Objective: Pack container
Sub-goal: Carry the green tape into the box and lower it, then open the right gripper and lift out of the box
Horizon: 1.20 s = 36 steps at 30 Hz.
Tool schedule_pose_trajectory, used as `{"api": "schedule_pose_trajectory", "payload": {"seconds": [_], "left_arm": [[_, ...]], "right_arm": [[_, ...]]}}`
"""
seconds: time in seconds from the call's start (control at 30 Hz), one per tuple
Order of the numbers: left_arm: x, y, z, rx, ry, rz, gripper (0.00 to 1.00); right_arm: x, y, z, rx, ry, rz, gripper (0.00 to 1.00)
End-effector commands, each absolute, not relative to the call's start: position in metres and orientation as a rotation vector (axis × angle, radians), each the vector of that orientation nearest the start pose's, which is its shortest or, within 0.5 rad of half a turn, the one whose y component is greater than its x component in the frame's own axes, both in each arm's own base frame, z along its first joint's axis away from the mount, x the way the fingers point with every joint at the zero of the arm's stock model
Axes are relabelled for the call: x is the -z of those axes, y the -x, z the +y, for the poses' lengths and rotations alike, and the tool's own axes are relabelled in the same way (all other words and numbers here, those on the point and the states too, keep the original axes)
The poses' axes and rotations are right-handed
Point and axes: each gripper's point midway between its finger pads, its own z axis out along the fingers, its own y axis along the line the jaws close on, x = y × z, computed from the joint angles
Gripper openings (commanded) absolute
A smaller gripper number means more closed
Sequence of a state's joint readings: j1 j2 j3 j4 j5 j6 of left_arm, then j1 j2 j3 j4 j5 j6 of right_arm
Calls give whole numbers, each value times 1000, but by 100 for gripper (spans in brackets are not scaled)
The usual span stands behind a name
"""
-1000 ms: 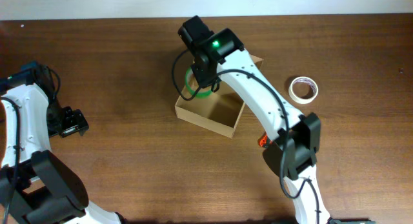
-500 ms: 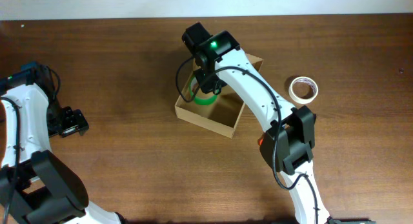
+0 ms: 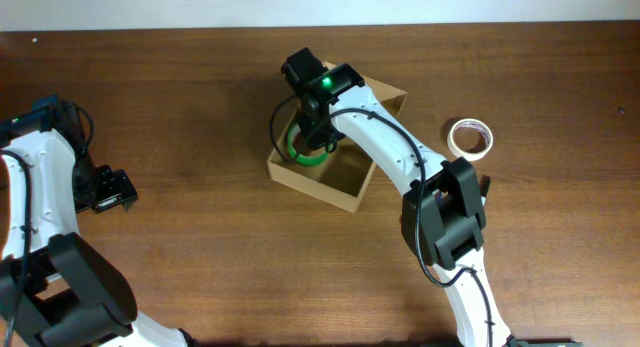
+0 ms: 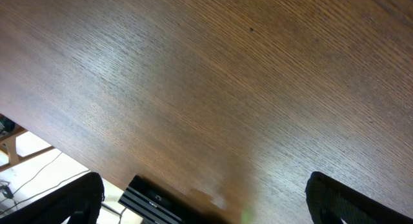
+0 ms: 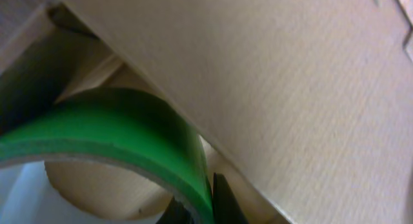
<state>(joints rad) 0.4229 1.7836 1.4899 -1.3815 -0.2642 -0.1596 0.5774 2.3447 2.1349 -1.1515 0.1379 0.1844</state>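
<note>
- At far left, the left gripper (image 3: 108,190) hangs over the bare wooden surface (image 3: 200,87), its jaws spread wide and holding nothing.
- Near the middle, towards the far edge, the container (image 3: 340,177) sits open on the surface.
- At the container's left end, the right gripper (image 3: 318,137) reaches inside, jaws closed on a green tape roll (image 3: 300,155) between the cardboard walls.
- Further right, a white tape roll (image 3: 452,139) lies flat, apart from the container.
</note>
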Motion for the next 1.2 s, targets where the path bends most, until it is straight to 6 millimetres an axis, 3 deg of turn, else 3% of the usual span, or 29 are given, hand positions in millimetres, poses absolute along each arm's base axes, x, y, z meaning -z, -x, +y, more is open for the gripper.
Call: {"api": "schedule_pose_trajectory", "payload": {"seconds": [0.0,0.4,0.77,0.83,0.93,1.07,1.17], "left_arm": [[-120,-257,164,-393,899,3124,100],[-120,-257,164,-393,899,3124,100],[-120,-257,164,-393,899,3124,100],[-120,-257,164,-393,899,3124,100],[-120,-257,164,-393,899,3124,100],[-120,-257,164,-393,899,3124,100],[-120,-257,164,-393,899,3124,100]], "right_arm": [[-61,-439,269,-11,531,2851,4],[-60,-439,268,-9,504,2861,4],[-40,-428,259,29,516,2910,4],[-40,-428,259,28,522,2908,22],[-41,-428,259,31,521,2907,22],[-63,-436,247,140,504,2869,22],[-97,-441,241,186,533,2815,22]]}}
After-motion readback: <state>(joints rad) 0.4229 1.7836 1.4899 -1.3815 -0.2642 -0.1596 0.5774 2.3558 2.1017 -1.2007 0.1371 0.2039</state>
